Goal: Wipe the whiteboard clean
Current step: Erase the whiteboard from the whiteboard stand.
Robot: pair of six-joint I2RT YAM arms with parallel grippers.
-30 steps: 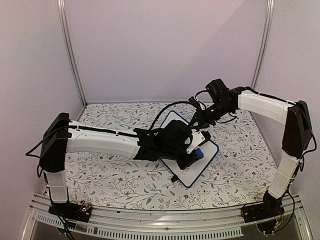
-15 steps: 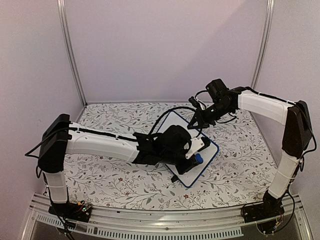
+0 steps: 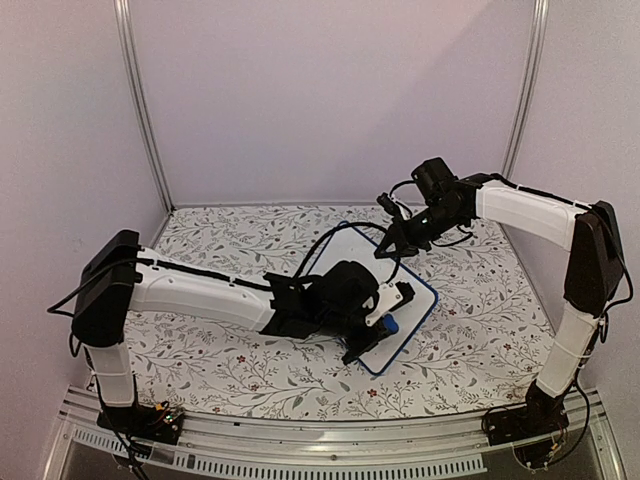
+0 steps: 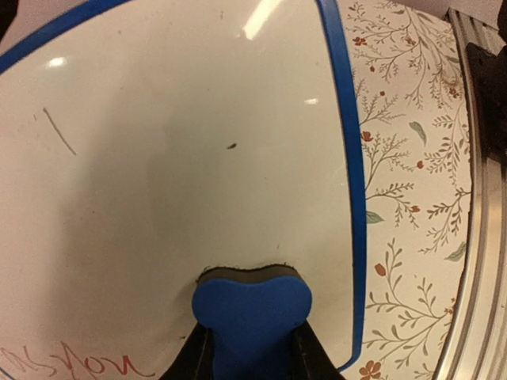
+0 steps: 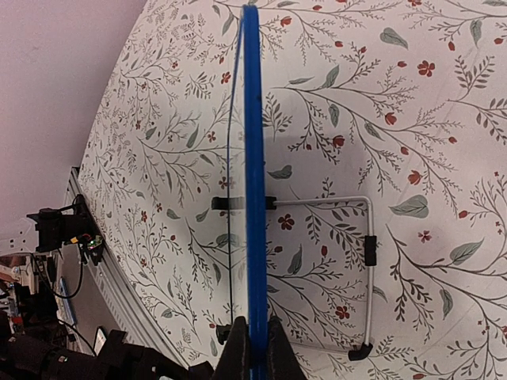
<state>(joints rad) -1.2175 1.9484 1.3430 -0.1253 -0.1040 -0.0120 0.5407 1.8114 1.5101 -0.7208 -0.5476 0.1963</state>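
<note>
The whiteboard [image 3: 405, 310] lies tilted in the middle of the table, white with a dark blue frame [image 4: 348, 158]. My left gripper [image 3: 385, 312] [image 4: 252, 348] is shut on a blue eraser block [image 4: 252, 309], whose dark felt face presses on the board's white surface near its lower right edge. Reddish handwriting [image 4: 75, 366] shows at the bottom left of the left wrist view, and a thin stroke [image 4: 59, 131] higher up. My right gripper [image 3: 392, 245] [image 5: 253, 344] is shut on the board's blue frame [image 5: 252, 158] partway along its far right side, seen edge-on.
Floral-patterned cloth [image 3: 230, 350] covers the table. A white wire stand with black feet [image 5: 367, 249] shows behind the board in the right wrist view. A metal rail [image 3: 300, 445] runs along the near edge, and pale walls enclose three sides.
My left gripper has slid the eraser toward the near edge of the board, down and slightly left in the top view. The right gripper has kept its hold on the far right side.
</note>
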